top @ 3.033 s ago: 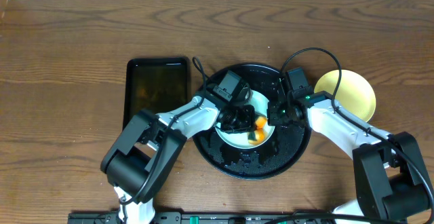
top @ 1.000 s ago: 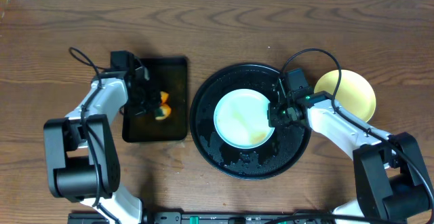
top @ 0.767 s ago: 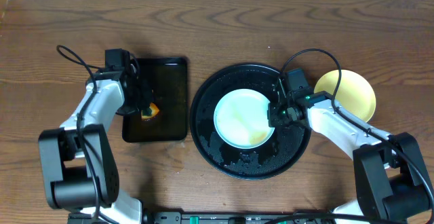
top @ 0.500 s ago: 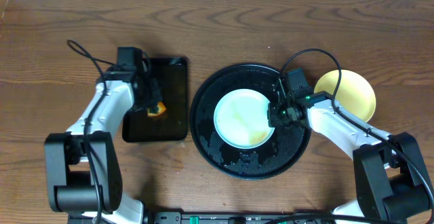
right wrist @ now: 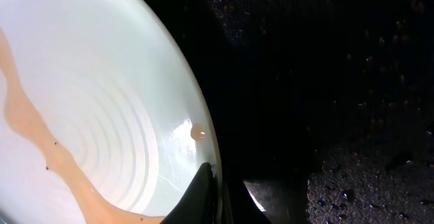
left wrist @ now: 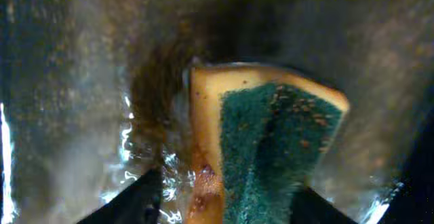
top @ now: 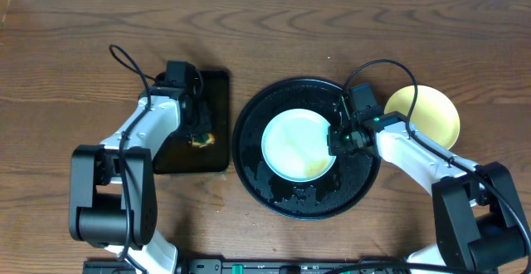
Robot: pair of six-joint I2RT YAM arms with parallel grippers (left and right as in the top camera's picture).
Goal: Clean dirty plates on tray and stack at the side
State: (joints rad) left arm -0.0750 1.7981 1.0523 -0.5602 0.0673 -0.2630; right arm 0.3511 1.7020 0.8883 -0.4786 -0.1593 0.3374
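A pale mint plate (top: pixel 294 144) with a thin brownish watery streak lies in the round black tray (top: pixel 282 195). My right gripper (top: pixel 337 139) is shut on that plate's right rim; in the right wrist view the plate (right wrist: pixel 88 102) has its edge pinched between the fingers (right wrist: pixel 205 191), with the wet tray (right wrist: pixel 352 81) beside it. My left gripper (top: pixel 199 133) hangs over the rectangular black tray, jaws apart. A yellow-and-green sponge (left wrist: pixel 264 142) lies between them, with a gap showing at the left finger (left wrist: pixel 139 197). A pale yellow plate (top: pixel 425 114) rests on the bare wood right of the round tray.
The rectangular black tray (top: pixel 178 154) holds brownish water and stands left of the round tray. The sponge (top: pixel 202 140) lies near its right side. Wood tabletop (top: pixel 75 66) stretches around both trays. Cables loop above each wrist.
The left arm carried the sponge off the mint plate to the rectangular tray, moved it about there, and its jaws have just opened. The right gripper and plate have not moved.
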